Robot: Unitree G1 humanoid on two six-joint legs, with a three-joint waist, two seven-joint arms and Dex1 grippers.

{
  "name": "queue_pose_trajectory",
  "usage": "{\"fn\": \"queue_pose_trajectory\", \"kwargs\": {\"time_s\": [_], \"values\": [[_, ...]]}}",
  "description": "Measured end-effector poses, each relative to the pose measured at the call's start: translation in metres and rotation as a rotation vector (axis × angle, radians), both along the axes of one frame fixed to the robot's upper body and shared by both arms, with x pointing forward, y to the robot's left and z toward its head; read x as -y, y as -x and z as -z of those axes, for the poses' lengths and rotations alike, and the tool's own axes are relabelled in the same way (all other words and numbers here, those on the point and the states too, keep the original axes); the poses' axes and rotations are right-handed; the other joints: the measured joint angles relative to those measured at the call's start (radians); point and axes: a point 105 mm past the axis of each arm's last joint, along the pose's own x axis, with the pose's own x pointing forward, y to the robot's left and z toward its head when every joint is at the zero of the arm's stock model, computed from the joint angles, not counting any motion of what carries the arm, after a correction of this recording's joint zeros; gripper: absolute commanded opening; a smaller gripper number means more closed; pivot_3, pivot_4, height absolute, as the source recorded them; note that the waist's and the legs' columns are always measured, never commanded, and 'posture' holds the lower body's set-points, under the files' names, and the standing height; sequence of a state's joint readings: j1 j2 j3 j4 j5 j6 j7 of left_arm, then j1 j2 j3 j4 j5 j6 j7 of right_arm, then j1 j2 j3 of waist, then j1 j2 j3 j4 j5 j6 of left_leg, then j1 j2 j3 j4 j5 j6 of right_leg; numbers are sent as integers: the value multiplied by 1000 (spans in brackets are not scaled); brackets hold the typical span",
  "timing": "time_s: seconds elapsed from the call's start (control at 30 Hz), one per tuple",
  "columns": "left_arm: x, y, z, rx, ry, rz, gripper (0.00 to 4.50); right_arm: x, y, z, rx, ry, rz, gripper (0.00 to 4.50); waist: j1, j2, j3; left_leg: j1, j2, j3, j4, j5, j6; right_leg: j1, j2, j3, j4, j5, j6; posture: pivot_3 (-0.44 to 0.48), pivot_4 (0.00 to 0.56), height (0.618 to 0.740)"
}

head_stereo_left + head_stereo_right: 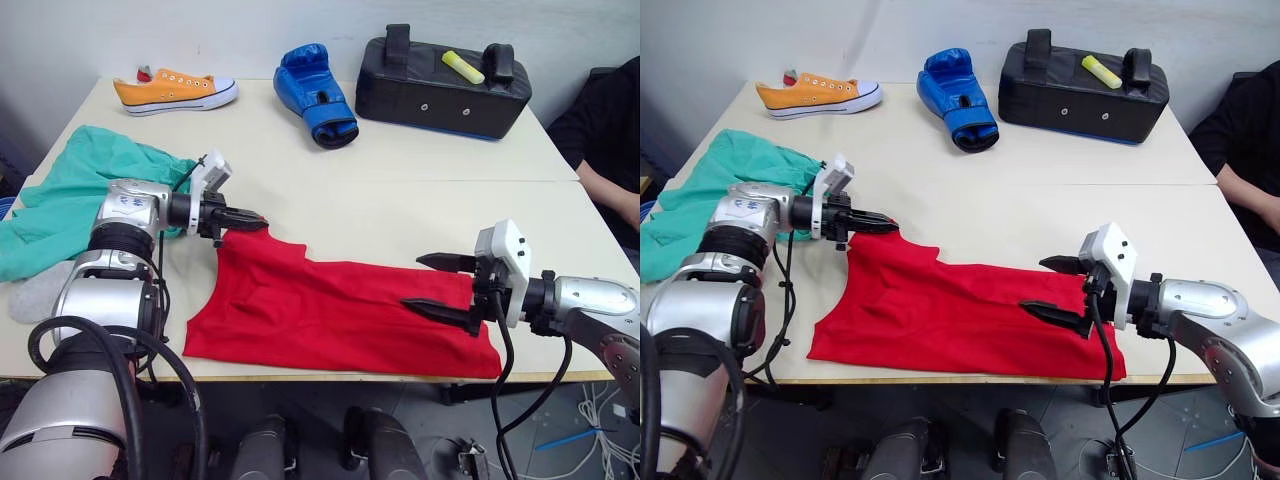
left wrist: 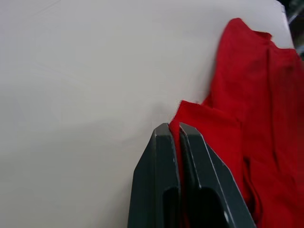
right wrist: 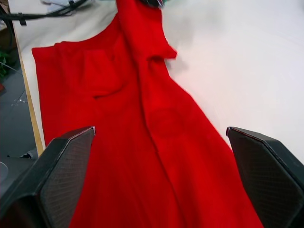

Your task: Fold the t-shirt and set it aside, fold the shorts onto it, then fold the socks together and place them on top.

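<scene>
Orange sneaker (image 1: 176,91), blue boxing glove (image 1: 315,95), black kick pad (image 1: 442,82) bearing yellow marker (image 1: 462,66), white table (image 1: 400,200), seated person's arm (image 1: 610,195)

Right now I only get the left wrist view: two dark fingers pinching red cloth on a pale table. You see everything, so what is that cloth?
Observer: It is the t-shirt, lying along the table's near edge. The left hand is shut on its far left corner.
Operator: Is the other hand holding it too?
Observer: No. The right hand is at the t-shirt's right end with its fingers open.
Operator: Any more clothes around?
Observer: Yes, the shorts lie bunched at the left of the table, with a grey sock at their near edge.
Operator: Anything else up there?
Observer: At the far side are an orange sneaker, a blue boxing glove and a black pad.
</scene>
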State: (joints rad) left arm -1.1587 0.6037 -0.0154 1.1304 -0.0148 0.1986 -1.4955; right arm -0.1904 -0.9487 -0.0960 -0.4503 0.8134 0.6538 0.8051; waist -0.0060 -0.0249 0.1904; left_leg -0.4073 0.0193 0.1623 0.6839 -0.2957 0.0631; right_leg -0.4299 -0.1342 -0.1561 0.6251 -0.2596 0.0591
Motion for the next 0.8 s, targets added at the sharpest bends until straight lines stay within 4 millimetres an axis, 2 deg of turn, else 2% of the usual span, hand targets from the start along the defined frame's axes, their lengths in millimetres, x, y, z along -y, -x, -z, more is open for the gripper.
{"fn": "queue_pose_trajectory", "kwargs": {"time_s": [0.17, 0.23, 0.3, 0.37, 0.47, 0.6, 0.7, 0.8], "values": [[-15, 18, 17, 114, -38, 47, 30, -1, -1, 2, -4, 8, -11, 4500, 2, 0, 0, 0, 0, -1, 0, 0, 0, 0, -1, 0, 0, 0, 0, 0, 150, 740], [-17, 32, 26, 211, -104, 110, 30, 0, -3, 1, 0, 11, -15, 4500, 2, 0, 0, 0, 0, -1, 0, 0, 0, 1, -1, 0, 0, 0, 0, 0, 150, 740], [-12, 41, 34, 336, -142, 167, 30, 1, -6, 1, 0, 14, -11, 4500, 3, 0, 0, 1, 0, -1, 0, 0, 0, 1, -2, 0, -1, 0, 0, 0, 150, 740], [-3, 39, 35, 462, -128, 151, 30, 2, -10, 0, 3, 10, -10, 4500, 11, 0, 0, 0, -1, -3, 0, 0, 0, 1, -4, -1, 0, 0, 0, 0, 150, 740], [11, 30, 24, 713, -142, 108, 30, -5, -12, -2, 10, -9, -33, 4500, 18, 0, 0, 0, -2, -4, 0, -1, -2, 2, -5, -1, -1, 2, 0, 0, 150, 740], [14, 10, -1, 993, -194, 22, 30, -2, -18, 2, -5, 2, -26, 4500, 23, 0, 0, 0, -3, -3, -1, -1, 0, 2, -5, -2, -1, 2, 1, 0, 150, 740], [15, 6, -12, 1124, -218, 15, 30, -3, -19, 2, -5, -7, -31, 4500, 24, 0, 0, 0, -3, -3, -1, 0, 2, 2, -5, -3, -2, 2, 1, 0, 150, 740], [20, 10, -11, 1196, -226, 79, 30, -2, -22, 4, -6, -2, -22, 4500, 21, 0, 0, 0, -3, -2, -1, -1, 2, 2, -5, -3, -3, 2, 1, 0, 150, 740]]}}
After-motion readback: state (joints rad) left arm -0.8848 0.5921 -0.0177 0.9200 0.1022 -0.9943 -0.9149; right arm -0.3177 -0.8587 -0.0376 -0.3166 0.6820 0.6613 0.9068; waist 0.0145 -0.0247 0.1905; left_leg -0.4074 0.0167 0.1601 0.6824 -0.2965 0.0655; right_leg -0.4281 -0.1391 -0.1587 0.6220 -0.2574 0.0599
